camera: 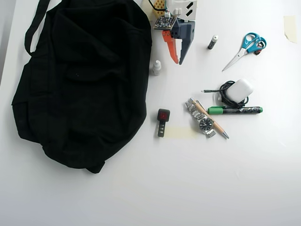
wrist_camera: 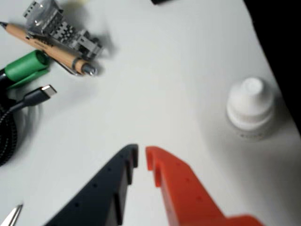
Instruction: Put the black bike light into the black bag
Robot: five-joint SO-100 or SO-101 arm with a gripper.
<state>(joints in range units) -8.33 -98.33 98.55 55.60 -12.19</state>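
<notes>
The black bike light (camera: 162,120), with its red lens on a squarish head, lies on the white table just right of the black bag (camera: 80,80); its edge just shows at the top of the wrist view. The bag fills the left of the overhead view, and its edge shows at the wrist view's right (wrist_camera: 280,33). My gripper (camera: 178,61) sits at the top centre, well above the light, with its orange and dark fingers slightly apart and empty. In the wrist view the gripper (wrist_camera: 142,157) points at bare table.
A white dropper bottle (camera: 156,67) (wrist_camera: 250,107) stands beside the bag near the gripper. A metal watch (camera: 202,120), wooden pen (camera: 212,123), green marker (camera: 235,110), white charger with cable (camera: 239,89), scissors (camera: 247,46) and a small dark cylinder (camera: 213,42) lie to the right.
</notes>
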